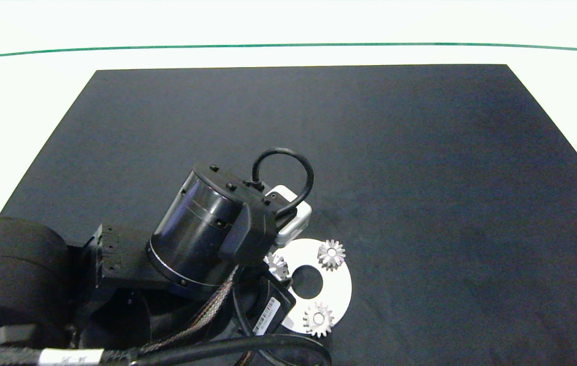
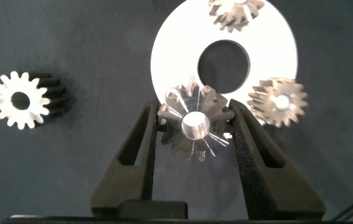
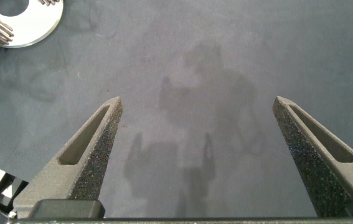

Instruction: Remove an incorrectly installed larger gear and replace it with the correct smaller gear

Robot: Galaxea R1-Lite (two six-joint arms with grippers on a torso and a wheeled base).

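Observation:
My left gripper [image 2: 195, 111] is shut on the larger gear [image 2: 195, 124], a pale-faced toothed gear at the rim of the white disc [image 2: 176, 43]. In the head view this gear [image 1: 276, 265] peeks out from under the left arm, at the disc's [image 1: 341, 287] left side. It is raised, not resting on the disc. The smaller gear [image 2: 20, 99], silver with a dark centre hole, lies alone on the black mat beside the disc; the arm hides it in the head view. My right gripper [image 3: 198, 99] hangs open over bare mat.
Two grey-silver gears with pale hubs sit on the disc [image 1: 331, 253] [image 1: 317, 318], also seen in the left wrist view [image 2: 279, 101] [image 2: 235, 12]. The black mat [image 1: 420, 178] covers a white table. A corner of the disc [image 3: 20, 28] shows in the right wrist view.

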